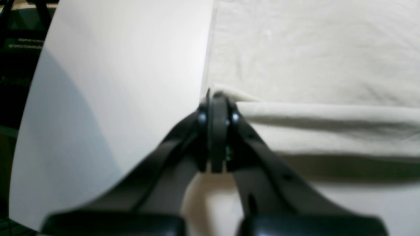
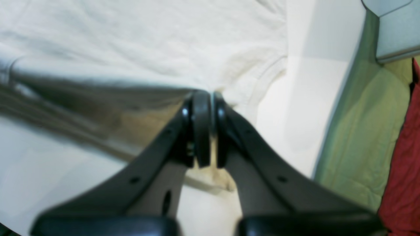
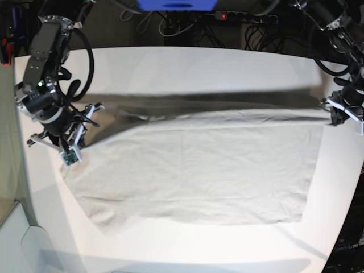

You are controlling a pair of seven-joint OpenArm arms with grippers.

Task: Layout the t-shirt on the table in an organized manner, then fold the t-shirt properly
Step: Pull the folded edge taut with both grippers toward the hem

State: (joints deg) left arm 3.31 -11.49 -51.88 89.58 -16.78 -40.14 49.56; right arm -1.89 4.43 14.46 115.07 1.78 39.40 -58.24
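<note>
The beige t-shirt [image 3: 193, 165] lies spread across the white table [image 3: 199, 65], its far edge lifted off the top and pulled taut between both arms. At the base view's right, my left gripper [image 3: 334, 116] is shut on one end of that raised edge. The left wrist view shows the pinch up close: left gripper [image 1: 216, 98], the t-shirt [image 1: 311, 55], bare table [image 1: 115, 82] beside it. My right gripper [image 3: 90, 111], at the base view's left, is shut on the other end. In the right wrist view, the right gripper [image 2: 207, 95] pinches the t-shirt [image 2: 131, 36] near a ribbed hem, with the table [image 2: 311, 98] beyond.
The table's curved edge [image 3: 34, 187] runs close beside the right arm. Off that edge lie a green surface [image 2: 361, 131], something red [image 2: 403, 164] and a grey box [image 2: 393, 29]. A power strip [image 3: 244, 17] and cables sit behind the table.
</note>
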